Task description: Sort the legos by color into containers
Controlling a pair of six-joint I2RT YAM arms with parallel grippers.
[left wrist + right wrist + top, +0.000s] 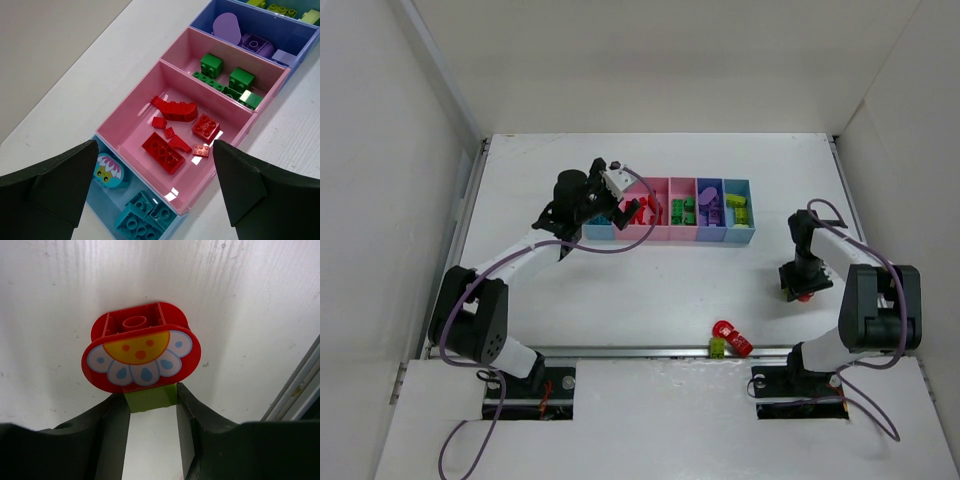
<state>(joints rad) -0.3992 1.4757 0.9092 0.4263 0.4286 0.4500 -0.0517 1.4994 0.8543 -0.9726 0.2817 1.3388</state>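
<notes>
The containers (670, 240) are a row of five joined bins at the table's middle back. My left gripper (603, 212) is open and empty above the seam between the left light blue bin and the wide pink bin (132, 117). In the left wrist view, teal bricks (140, 217) lie in the light blue bin, red bricks (162, 152) in the wide pink one, green bricks (220, 65) in the following pink one, and purple pieces (252, 44) beyond. My right gripper (802, 285) (150, 402) is opening around a yellow-green brick (150, 397) stuck to a red flower piece (142, 357) (804, 296), low over the table at the right.
Another red flower piece (728, 336) with a green brick (718, 347) lies at the table's near edge, left of the right arm's base. A metal rail (620, 351) (300, 385) runs along that edge. White walls enclose the table on three sides.
</notes>
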